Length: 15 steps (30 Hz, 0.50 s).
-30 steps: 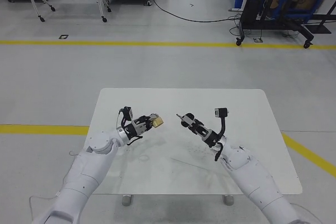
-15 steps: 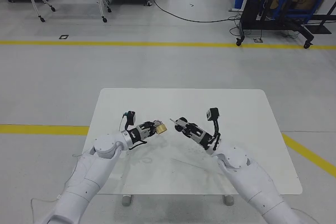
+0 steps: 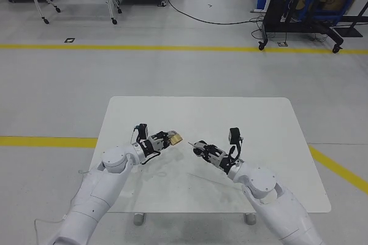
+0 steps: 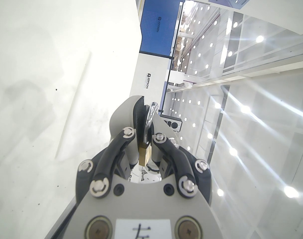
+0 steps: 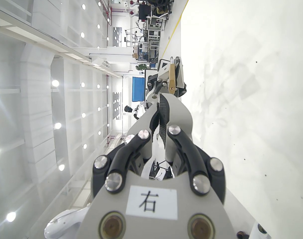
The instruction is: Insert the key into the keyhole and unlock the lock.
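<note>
Top view: both arms come in over the near edge of the white table (image 3: 276,116), and bare tabletop stretches wide to the left, right and far edges around them. Over the table's middle, the left gripper (image 3: 166,138) is clamped on the shackle of the brass padlock (image 3: 175,139), whose body points right. Just right of it, across a small gap, the right gripper (image 3: 198,147) is pinched together on the key (image 3: 190,144), its thin tip aimed left at the lock body without touching.

Brass padlock (image 3: 175,139), key (image 3: 191,144) just apart
</note>
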### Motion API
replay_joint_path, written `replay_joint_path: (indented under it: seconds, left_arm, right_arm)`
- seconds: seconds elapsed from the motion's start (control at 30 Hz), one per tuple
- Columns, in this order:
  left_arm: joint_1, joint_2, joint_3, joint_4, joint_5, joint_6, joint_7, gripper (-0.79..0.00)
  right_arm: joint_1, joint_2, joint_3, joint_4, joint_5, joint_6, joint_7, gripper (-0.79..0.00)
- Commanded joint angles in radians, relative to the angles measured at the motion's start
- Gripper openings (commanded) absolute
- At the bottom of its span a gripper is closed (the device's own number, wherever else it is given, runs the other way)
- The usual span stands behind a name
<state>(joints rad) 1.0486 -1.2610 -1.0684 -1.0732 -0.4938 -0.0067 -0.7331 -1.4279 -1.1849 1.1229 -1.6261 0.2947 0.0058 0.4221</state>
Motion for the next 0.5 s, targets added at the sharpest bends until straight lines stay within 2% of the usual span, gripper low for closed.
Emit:
replay_joint_path:
  seconds: [0.0,0.13,0.3,0.47]
  left_arm:
    - [0.0,0.0,0.0,0.0,0.0,0.0,0.0,-0.785]
    - [0.021,0.0,-0.006,-0.022,-0.019,0.029,0.01,-0.785]
    - [0.042,0.0,-0.015,-0.044,-0.064,0.065,-0.003,-0.785]
    - [0.049,-0.001,-0.018,-0.055,-0.059,0.059,0.009,-0.785]
  right_arm:
    - [0.0,0.0,0.0,0.0,0.0,0.0,0.0,-0.785]
    - [-0.001,-0.002,-0.018,0.005,-0.042,0.007,-0.022,-0.785]
    - [0.015,-0.02,-0.093,0.013,-0.122,0.03,-0.129,-0.785]
    - [0.008,-0.033,-0.141,-0.017,-0.19,0.049,-0.243,-0.785]
